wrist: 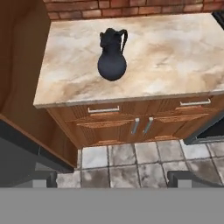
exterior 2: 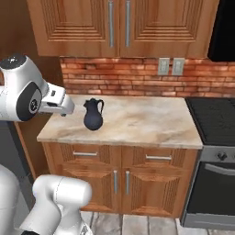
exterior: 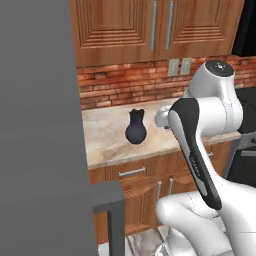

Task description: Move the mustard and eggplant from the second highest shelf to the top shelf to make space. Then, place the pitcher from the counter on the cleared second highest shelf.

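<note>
Matt dark pitcher (wrist: 111, 61) on smooth marbled stone counter (wrist: 175, 57); grained wooden cabinets (exterior 2: 124, 176), rough brick wall (exterior 2: 133, 75).

Both base views flank the arm facing the counter (exterior 2: 137, 124); hand view looks down nearer.

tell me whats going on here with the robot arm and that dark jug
The white robot arm is facing the counter, where the dark pitcher stands upright near the left end, handle toward the stove side. Nothing is held: the gripper is open and well short of the pitcher, looking down at it from in front of the cabinets.
</note>
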You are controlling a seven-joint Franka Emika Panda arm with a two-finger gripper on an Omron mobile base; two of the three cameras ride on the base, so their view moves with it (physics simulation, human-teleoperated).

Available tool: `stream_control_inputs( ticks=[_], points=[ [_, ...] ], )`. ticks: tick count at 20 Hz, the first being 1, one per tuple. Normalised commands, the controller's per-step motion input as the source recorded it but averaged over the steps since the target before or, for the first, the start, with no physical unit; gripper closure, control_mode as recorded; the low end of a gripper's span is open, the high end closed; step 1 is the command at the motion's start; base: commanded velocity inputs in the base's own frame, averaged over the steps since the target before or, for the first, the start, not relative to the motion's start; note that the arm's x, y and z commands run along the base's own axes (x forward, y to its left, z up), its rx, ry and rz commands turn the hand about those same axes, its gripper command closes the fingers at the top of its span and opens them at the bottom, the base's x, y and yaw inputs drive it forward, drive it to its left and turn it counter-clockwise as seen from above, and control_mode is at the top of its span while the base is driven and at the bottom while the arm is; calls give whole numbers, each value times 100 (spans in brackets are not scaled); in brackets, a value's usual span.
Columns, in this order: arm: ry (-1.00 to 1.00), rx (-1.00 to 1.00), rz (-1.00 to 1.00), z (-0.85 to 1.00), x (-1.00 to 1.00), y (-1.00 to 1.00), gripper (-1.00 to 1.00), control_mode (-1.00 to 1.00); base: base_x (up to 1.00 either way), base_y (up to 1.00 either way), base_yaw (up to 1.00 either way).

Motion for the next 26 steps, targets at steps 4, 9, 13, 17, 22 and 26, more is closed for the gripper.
stream_control_inputs(
  ticks=[4, 9, 13, 17, 22, 26],
  points=[
    [0, 0, 0, 0, 0, 0, -100, 100, 52, -1, 51],
    [0, 0, 0, 0, 0, 0, -100, 100, 41, -16, 49],
    [0, 0, 0, 0, 0, 0, -100, 100, 25, -33, 49],
    [0, 0, 0, 0, 0, 0, -100, 100, 19, -41, 51],
    [0, 0, 0, 0, 0, 0, -100, 100, 17, -48, 51],
    [0, 0, 0, 0, 0, 0, -100, 100, 4, -61, 48]
  ],
)
